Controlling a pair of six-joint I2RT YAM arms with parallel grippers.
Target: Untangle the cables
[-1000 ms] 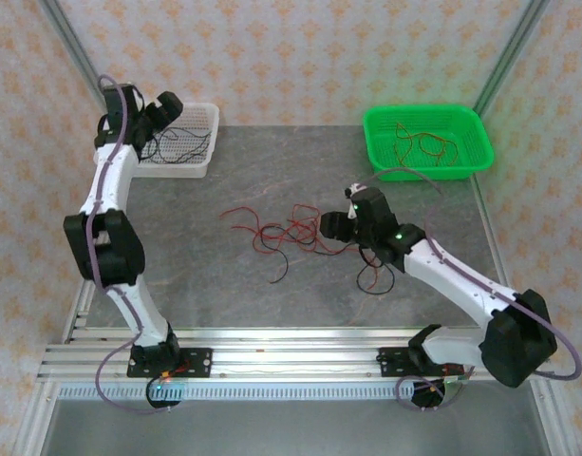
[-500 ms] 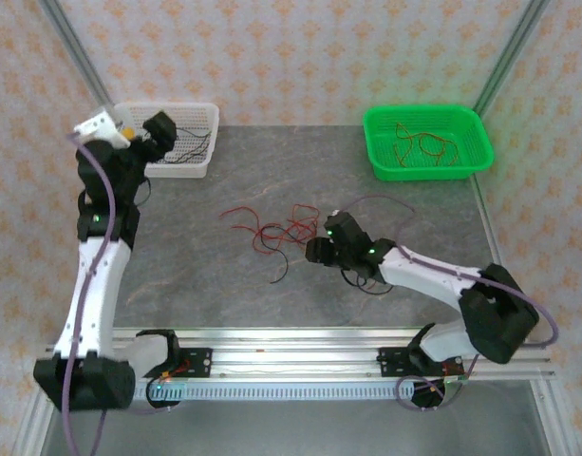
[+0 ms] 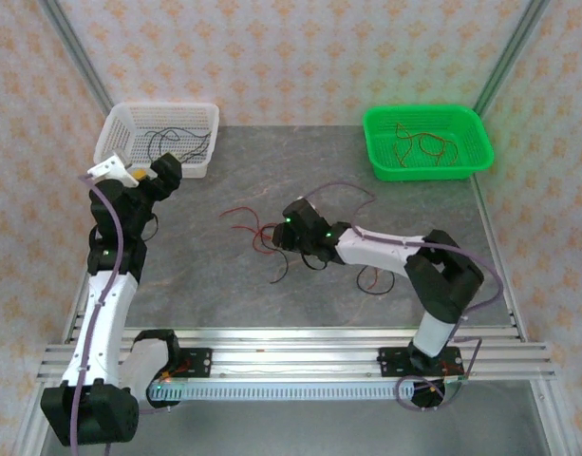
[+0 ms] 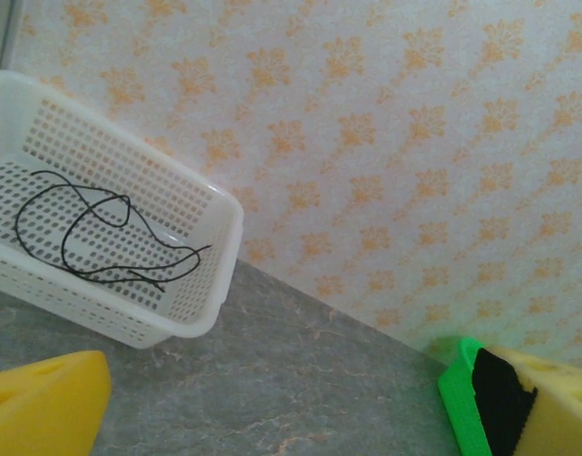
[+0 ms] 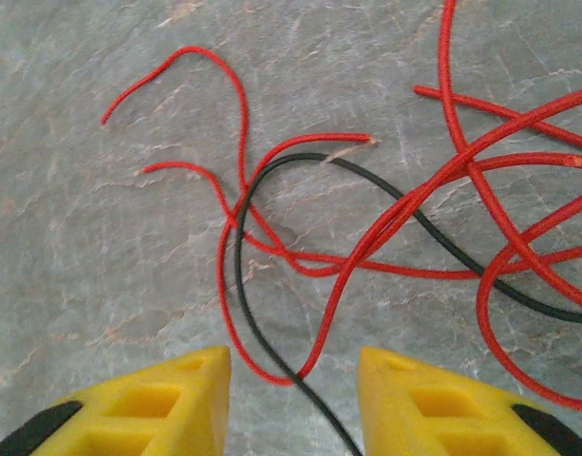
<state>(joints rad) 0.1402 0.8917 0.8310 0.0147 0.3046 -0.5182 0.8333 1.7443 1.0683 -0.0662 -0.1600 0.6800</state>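
A tangle of thin red and black cables (image 3: 257, 228) lies mid-table. My right gripper (image 3: 285, 234) hovers low at the tangle's right side. In the right wrist view this gripper (image 5: 292, 404) is open, its yellow fingertips (image 5: 177, 399) straddling a red loop (image 5: 272, 366) and a black wire (image 5: 243, 285) without pinching them. More red strands (image 5: 480, 180) cross to the right. My left gripper (image 3: 165, 173) hangs just in front of the white basket (image 3: 108, 142); in its wrist view it (image 4: 291, 423) is open and empty.
The white basket (image 4: 210, 285) holds black wires (image 4: 86, 237). At the back right, a green basket (image 3: 471, 119) holds red wires (image 3: 419, 144). A loose black wire (image 3: 374, 281) lies under the right forearm. Metal frame posts stand at the back corners.
My right gripper has swept left along the table and lowered onto the tangle's right side. The left arm has pulled back out of the white basket toward the near side.
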